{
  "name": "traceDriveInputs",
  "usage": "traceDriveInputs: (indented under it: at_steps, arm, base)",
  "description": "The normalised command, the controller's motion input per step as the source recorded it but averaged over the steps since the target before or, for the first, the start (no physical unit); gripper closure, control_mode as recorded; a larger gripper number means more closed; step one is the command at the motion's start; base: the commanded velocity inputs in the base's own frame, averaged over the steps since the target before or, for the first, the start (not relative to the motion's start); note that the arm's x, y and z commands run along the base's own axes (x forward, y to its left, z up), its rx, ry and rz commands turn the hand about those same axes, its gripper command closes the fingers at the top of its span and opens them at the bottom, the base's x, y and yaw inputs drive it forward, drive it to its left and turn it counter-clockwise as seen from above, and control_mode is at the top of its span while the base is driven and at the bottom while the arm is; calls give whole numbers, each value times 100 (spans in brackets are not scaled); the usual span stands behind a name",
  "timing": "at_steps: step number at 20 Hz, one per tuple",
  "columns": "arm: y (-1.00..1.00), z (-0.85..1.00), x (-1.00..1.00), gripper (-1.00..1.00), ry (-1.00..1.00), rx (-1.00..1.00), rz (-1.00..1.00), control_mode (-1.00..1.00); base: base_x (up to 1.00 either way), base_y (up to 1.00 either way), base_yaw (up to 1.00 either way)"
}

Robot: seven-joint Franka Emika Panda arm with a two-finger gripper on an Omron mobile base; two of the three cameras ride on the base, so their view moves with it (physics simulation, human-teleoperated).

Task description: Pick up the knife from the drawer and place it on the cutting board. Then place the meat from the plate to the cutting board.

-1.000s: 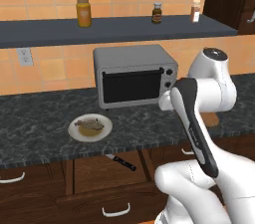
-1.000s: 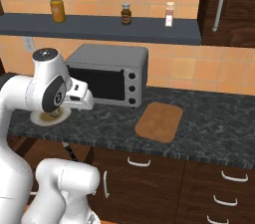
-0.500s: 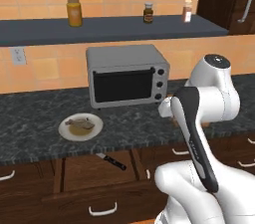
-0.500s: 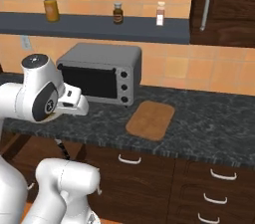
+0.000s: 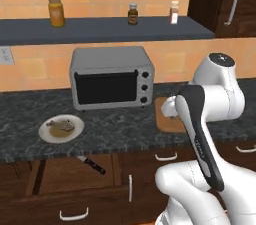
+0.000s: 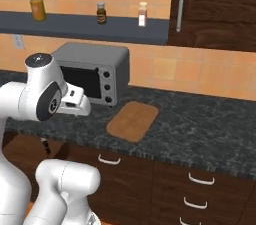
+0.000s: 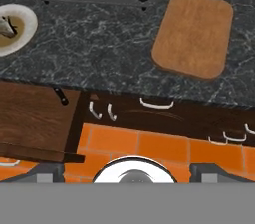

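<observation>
The knife (image 5: pixel 91 164) lies in the open drawer (image 5: pixel 60 178) below the counter; its black handle (image 7: pixel 61 95) pokes out from under the counter edge. The white plate (image 5: pixel 45 134) sits on the counter left of the microwave, with the meat (image 5: pixel 62 126) on it. The cutting board (image 6: pixel 133 120) lies bare to the right of the microwave, and also appears in the hand view (image 7: pixel 194 34). My gripper (image 7: pixel 127 173) hangs high over the counter's front edge, between drawer and board, with its tips wide apart and nothing between them.
A grey microwave (image 5: pixel 111 76) stands at the back of the dark stone counter (image 6: pixel 200 129). Three bottles sit on the shelf (image 5: pixel 100 29) above. Closed drawers with silver handles (image 6: pixel 200 180) line the front to the right. The floor is orange tile (image 7: pixel 149 148).
The whole scene has slid left in both base views, so the base has driven to the right. The knife, plate and board lie where they were.
</observation>
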Motion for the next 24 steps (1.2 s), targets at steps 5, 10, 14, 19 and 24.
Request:
traceDriveInputs:
  at_steps: [5, 10, 14, 19, 24]
  arm:
    - [0, 0, 0, -100, 0, 0, 0, 100]
    - [0, 0, 0, -100, 0, 0, 0, 100]
    - [0, 0, 0, -100, 0, 0, 0, 100]
    - [0, 0, 0, -100, 0, 0, 0, 100]
    - [0, 0, 0, -100, 0, 0, 0, 100]
  base:
    - [47, -18, 11]
    - [65, 20, 4]
    - [42, 0, 9]
    - [-9, 0, 47]
    - [2, 0, 48]
